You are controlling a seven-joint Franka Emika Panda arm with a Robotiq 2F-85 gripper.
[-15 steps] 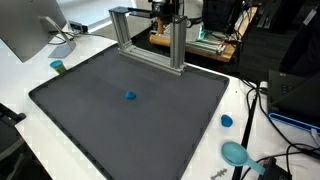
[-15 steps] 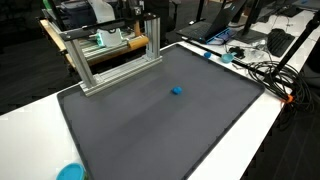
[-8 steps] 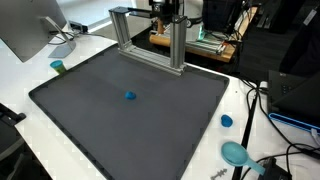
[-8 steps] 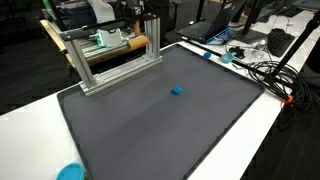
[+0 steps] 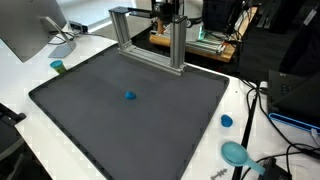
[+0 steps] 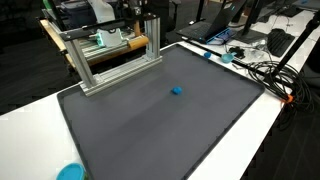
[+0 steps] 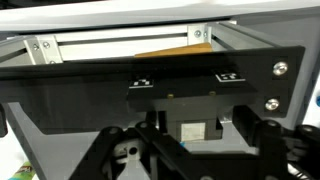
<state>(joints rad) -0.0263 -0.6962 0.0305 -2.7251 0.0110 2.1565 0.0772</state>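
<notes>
A small blue block [image 5: 130, 96] lies alone on the dark grey mat [image 5: 90, 120]; it also shows in the other exterior view [image 6: 176, 90]. My gripper [image 5: 165, 12] hangs high at the back, above and behind the aluminium frame [image 5: 150, 45], far from the block. In the wrist view the gripper's [image 7: 190, 155] black fingers stand wide apart with a dark block between them. The frame's rail [image 7: 120, 45] and a black plate fill the wrist view.
The frame [image 6: 110, 55] stands on the mat's [image 6: 160, 130] far edge. A teal cup [image 5: 58, 66], a blue lid [image 5: 227, 121] and a light blue scoop [image 5: 236, 153] sit on the white table. A monitor [image 5: 30, 30] and cables [image 6: 262, 68] lie at the sides.
</notes>
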